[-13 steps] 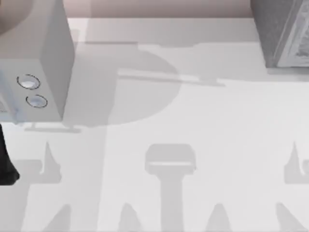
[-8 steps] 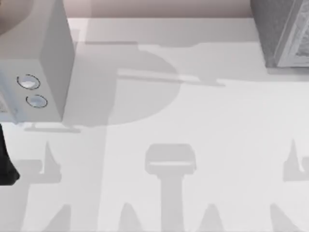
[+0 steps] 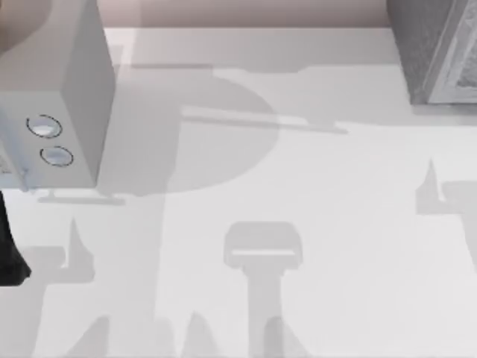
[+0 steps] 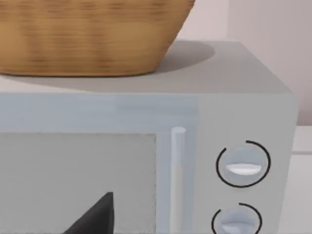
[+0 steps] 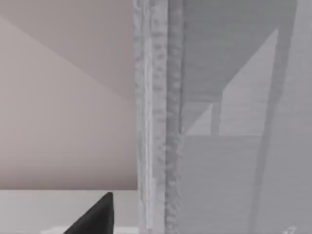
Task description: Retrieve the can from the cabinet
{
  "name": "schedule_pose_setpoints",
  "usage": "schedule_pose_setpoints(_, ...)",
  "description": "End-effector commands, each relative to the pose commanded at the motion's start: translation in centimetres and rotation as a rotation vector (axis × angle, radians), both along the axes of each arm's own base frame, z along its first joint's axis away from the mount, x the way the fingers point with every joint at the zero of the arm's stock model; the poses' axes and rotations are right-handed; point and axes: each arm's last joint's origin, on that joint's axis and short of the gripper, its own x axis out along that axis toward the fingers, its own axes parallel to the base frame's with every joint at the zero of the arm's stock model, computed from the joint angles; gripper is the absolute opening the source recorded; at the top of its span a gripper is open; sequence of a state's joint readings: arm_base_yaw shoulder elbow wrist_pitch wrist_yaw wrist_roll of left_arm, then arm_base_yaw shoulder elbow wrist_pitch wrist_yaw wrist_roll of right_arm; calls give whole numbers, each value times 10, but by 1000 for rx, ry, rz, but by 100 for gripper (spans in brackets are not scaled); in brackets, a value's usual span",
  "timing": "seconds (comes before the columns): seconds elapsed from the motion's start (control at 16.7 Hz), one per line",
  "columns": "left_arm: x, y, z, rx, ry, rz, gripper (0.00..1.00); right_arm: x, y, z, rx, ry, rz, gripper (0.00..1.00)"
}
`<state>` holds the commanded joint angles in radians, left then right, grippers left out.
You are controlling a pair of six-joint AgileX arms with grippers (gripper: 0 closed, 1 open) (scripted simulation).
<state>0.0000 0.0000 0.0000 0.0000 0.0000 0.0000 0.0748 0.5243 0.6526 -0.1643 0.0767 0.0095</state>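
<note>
Both wrist views show a matte black fingertip (wedge-shaped, unmarked).

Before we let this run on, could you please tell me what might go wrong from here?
The right hand appears close to the framed edge of the cabinet, so moving in could strike the frame. The left hand faces the grey box with dials, which carries a basket; a bump might upset it.
</note>
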Motion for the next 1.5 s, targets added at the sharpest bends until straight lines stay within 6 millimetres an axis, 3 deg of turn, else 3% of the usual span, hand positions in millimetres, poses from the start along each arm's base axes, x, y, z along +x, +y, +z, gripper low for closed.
schedule_pose_setpoints(0.36,0,0,0,0,0,0,100,59,16,120,-8,-13,-3,100)
schedule_pose_setpoints(0.66,0,0,0,0,0,0,100,107,32,176,-4,-32,-2,100)
schedule_pose_setpoints(0.9,0,0,0,0,0,0,100,124,39,190,0,-35,0,100)
schedule_pose_setpoints(1.26,0,0,0,0,0,0,100,126,39,190,0,-37,-3,100)
schedule_pose_setpoints(1.5,0,0,0,0,0,0,100,146,65,175,-1,-44,-5,100)
